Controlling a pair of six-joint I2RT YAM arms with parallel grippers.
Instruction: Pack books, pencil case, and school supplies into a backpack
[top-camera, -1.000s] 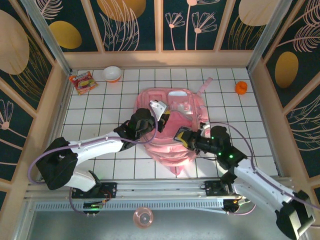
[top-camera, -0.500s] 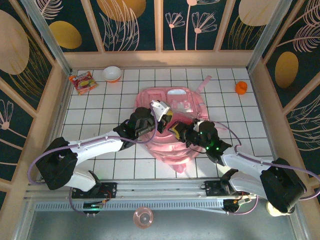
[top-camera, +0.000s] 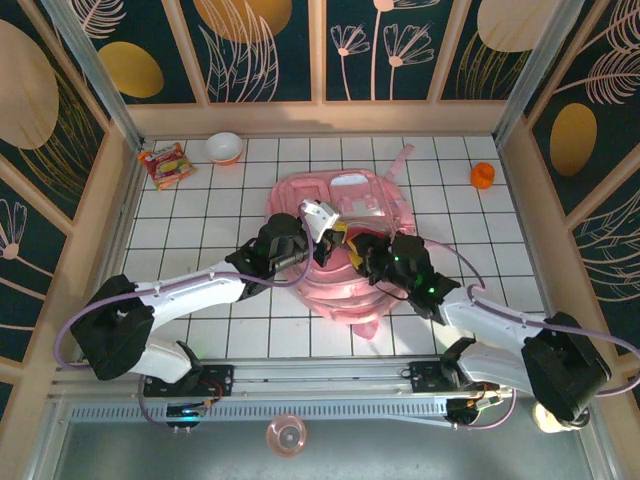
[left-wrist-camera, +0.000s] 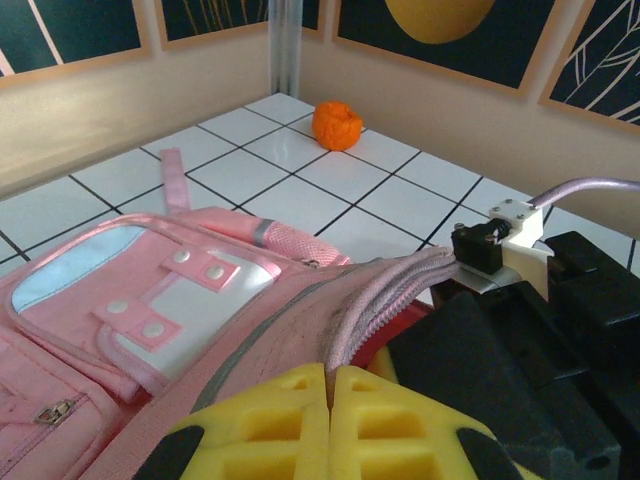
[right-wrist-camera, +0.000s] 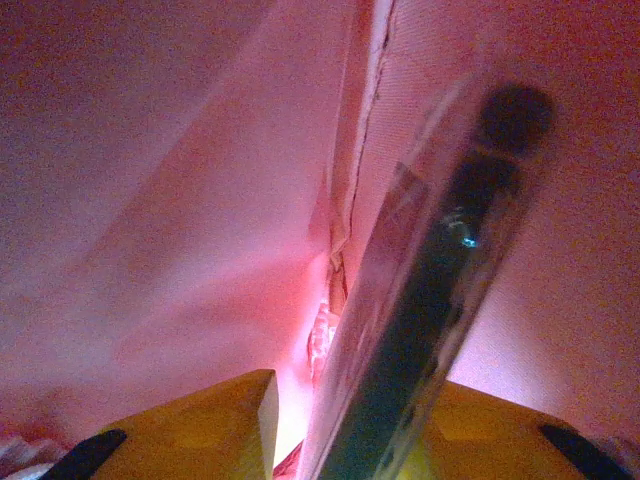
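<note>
- Top external view: one pink backpack (top-camera: 350, 205) lies in the middle of the bench (top-camera: 200, 190). It is soft and floppy, and its mouth would likely sag unless lifted by the zip rim.
- Left tool (left-wrist-camera: 330, 392) is pinched tight on that zip rim.
- Right tool (right-wrist-camera: 350, 400) is inside the backpack, jaws parted around one slim clear packet (right-wrist-camera: 430, 280), with a gap on one side.
- Packet looks light, slick and fairly stiff, so it is best pinched across its flat faces.

The backpack (top-camera: 296, 196) is soft, matt pink cloth with smooth, faintly shiny white patches (left-wrist-camera: 190, 292) and a ribbed zip edge (left-wrist-camera: 372, 298). Inside it, the packet (right-wrist-camera: 400, 335) is clear glossy plastic. Under it, the tiles (top-camera: 200, 215) are glossy; behind it, the wall (top-camera: 320, 118) is pale matt wood.
</note>
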